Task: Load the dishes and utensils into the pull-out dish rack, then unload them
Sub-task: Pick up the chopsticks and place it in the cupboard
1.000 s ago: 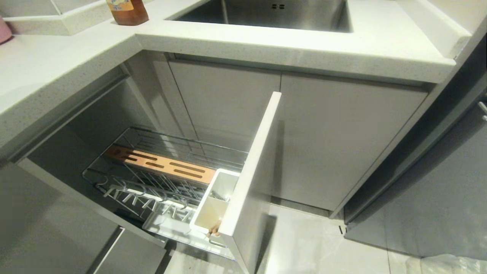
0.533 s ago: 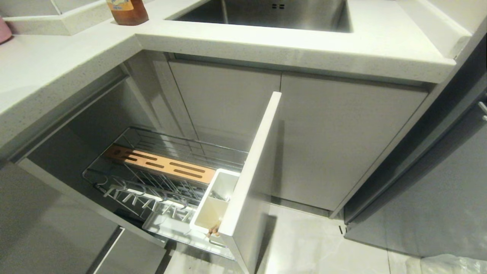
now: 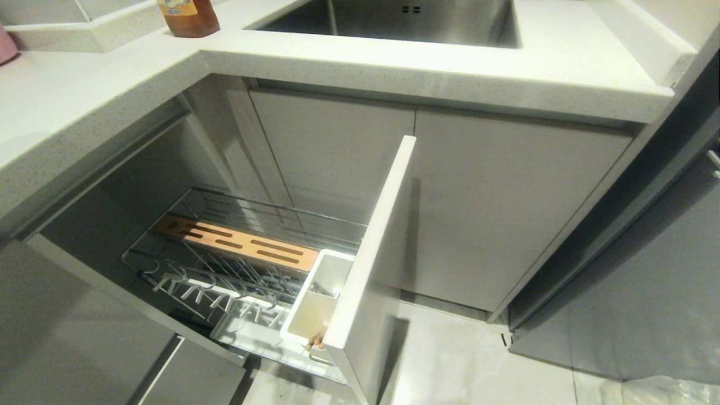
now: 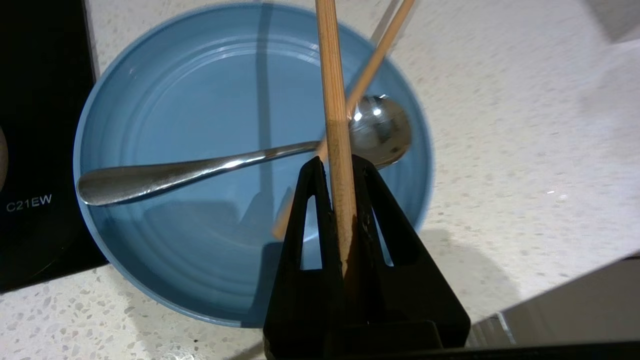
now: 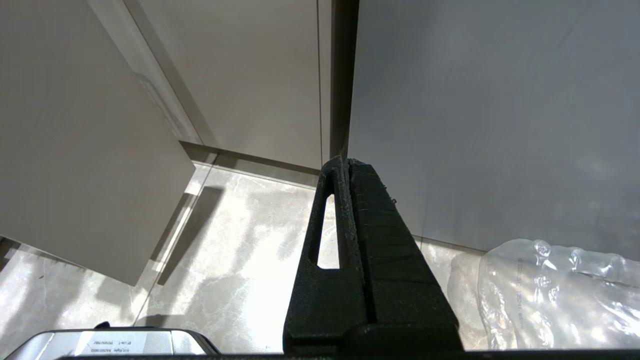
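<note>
In the left wrist view my left gripper (image 4: pixel 340 162) is shut on one light-wood chopstick (image 4: pixel 332 90), which sticks out past the fingertips over the light-blue plate (image 4: pixel 175 90). The other chopstick (image 4: pixel 372 65) slants across the plate beside it. A metal spoon (image 4: pixel 200 167) lies across the plate. The bowl is out of view. In the head view the pull-out dish rack (image 3: pixel 225 270) stands open with its wood strip (image 3: pixel 242 244), white utensil box (image 3: pixel 318 304) and front panel (image 3: pixel 371 253); neither arm shows there. My right gripper (image 5: pixel 345 162) is shut and empty, parked above the floor.
The plate rests on a speckled countertop (image 4: pixel 500 125) next to a black appliance (image 4: pixel 40 125). Above the rack are the sink (image 3: pixel 394 22) and an amber bottle (image 3: pixel 188 17). A clear plastic bag (image 5: pixel 550 290) lies on the floor by the cabinet.
</note>
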